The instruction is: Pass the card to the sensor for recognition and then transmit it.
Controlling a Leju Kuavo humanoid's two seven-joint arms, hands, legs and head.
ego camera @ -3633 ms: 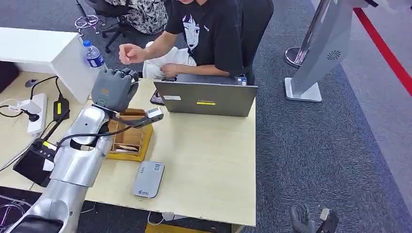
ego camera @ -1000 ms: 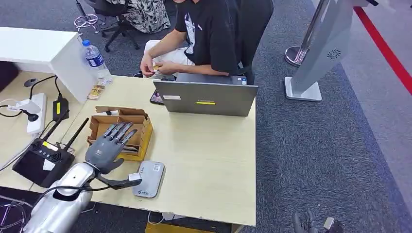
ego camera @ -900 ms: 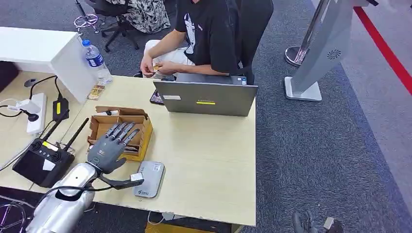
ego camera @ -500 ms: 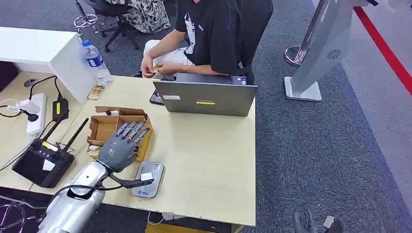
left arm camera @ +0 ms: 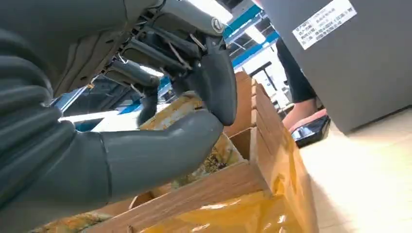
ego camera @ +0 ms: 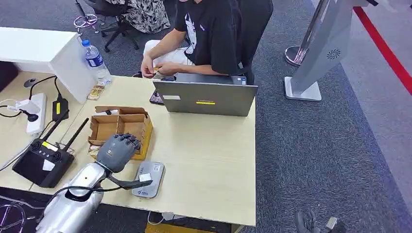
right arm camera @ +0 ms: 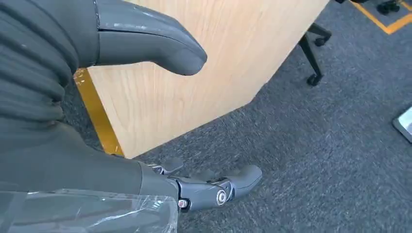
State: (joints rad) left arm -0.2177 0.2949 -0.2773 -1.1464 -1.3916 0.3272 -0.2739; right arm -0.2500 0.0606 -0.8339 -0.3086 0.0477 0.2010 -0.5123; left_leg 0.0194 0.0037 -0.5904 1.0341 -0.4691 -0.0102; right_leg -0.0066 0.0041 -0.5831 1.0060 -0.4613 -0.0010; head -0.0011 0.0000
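Left hand (ego camera: 115, 151) fingers curled, grasping nothing I can see, over card box (ego camera: 122, 130) | I'd pinch one card squarely, then lift toward sensor (ego camera: 148, 179).

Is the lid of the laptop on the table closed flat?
No: the laptop stands with its lid raised, its grey back facing the robot across the table.

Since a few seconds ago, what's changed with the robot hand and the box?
The left robot hand came down from near the person to the cardboard box's near edge, and its fingers, spread a moment ago, curled in. The grey sensor, laptop and bottle stayed put.
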